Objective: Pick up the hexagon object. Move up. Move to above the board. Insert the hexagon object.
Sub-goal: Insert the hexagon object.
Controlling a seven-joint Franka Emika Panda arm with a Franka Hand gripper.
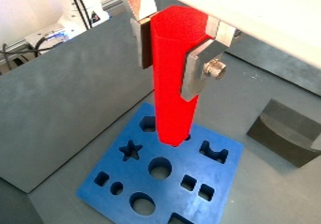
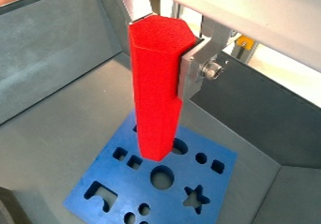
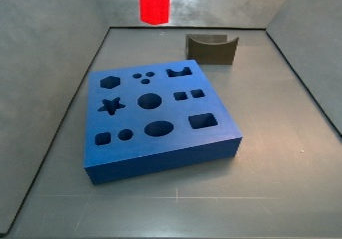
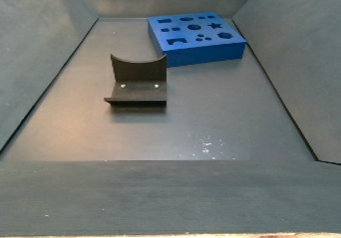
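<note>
My gripper (image 1: 170, 64) is shut on the hexagon object (image 1: 174, 73), a tall bright red bar that hangs upright between the silver fingers (image 1: 194, 75). Both wrist views show this; in the second one the gripper (image 2: 160, 59) holds the bar (image 2: 156, 87) near its top. The blue board (image 1: 126, 186) with its shaped holes lies on the floor below, and the bar's lower end is well above it. In a side view only the bar's lower part (image 3: 155, 1) shows, high above the board (image 3: 214, 138). The board's hexagon hole (image 3: 107, 82) is open.
The dark fixture (image 3: 211, 47) with a curved notch stands on the floor beyond the board, and it also shows in a side view (image 4: 134, 81) and a wrist view (image 1: 288, 134). Grey sloping walls (image 3: 67, 73) enclose the floor.
</note>
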